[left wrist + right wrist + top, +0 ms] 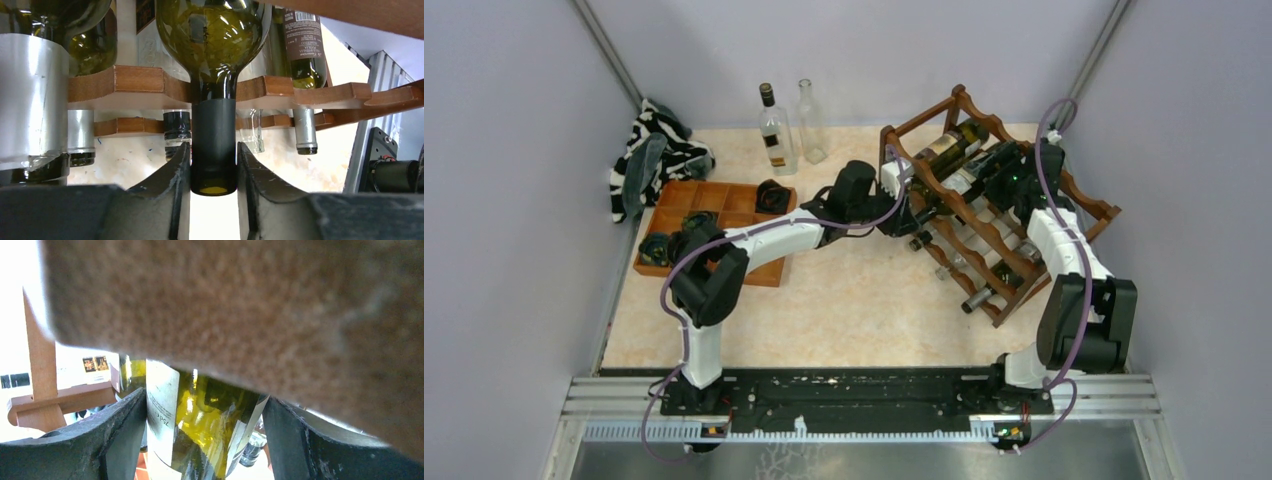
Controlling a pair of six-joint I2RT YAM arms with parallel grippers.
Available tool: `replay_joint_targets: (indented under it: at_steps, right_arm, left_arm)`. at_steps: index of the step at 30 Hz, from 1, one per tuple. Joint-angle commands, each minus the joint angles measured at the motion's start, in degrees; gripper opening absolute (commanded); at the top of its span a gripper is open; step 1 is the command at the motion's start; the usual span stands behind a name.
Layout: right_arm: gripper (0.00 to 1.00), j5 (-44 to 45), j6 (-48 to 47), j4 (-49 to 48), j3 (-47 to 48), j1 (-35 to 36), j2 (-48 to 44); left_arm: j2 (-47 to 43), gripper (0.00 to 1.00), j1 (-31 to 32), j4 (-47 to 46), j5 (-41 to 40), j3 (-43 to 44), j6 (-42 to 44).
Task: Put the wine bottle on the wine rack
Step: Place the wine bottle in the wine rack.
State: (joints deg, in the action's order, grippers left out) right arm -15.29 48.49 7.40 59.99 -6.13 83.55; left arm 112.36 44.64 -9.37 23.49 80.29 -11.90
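Observation:
The wine rack [1092, 213] is dark reddish-brown wood with wavy rails and stands at the right of the table, with several bottles lying in it. The green wine bottle [954, 188] lies in an upper tier. Its dark neck [214, 150] rests in a scallop of the front rail [130, 85]. My left gripper [902, 215] is shut on that neck, a finger [175, 175] on each side. My right gripper [1006, 178] reaches in from behind the rack. Its fingers [125, 425] stand wide apart against the bottle's labelled body [200, 430]. A blurred rail [250, 310] hides the upper part of that view.
Two bottles, one labelled [776, 130] and one clear [811, 122], stand at the back. An orange-brown compartment tray [689, 200] holding dark items lies at the left under my left arm. A striped cloth [652, 155] lies beyond it. Other bottles [999, 270] fill lower tiers.

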Motion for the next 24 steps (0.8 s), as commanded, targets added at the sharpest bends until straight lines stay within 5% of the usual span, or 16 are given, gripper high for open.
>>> replay_joint_targets:
  at_steps: [1, 6, 14, 24]
  right_arm:
    - [0.48, -0.79, 3.16, -3.82, 3.74, -1.08, 0.23]
    - [0.64, -1.61, 2.05, -3.75, 3.96, -1.13, 0.4]
    - [0.98, -2.39, 1.13, -2.64, 5.21, -1.08, 1.27]
    - [0.98, -2.02, 0.36, -1.37, 5.99, -1.08, 1.41]
  left_arm:
    - [1.56, 0.23, 0.27, -0.03, 0.53, 3.29, 0.57]
    - [2.52, 0.03, 0.29, -0.47, 1.37, 5.38, 0.03]
    - [3.28, 0.0, 0.32, -3.65, 0.94, 6.23, -2.53]
    - [5.4, 0.0, 0.29, -3.94, -0.84, 9.55, -4.35]
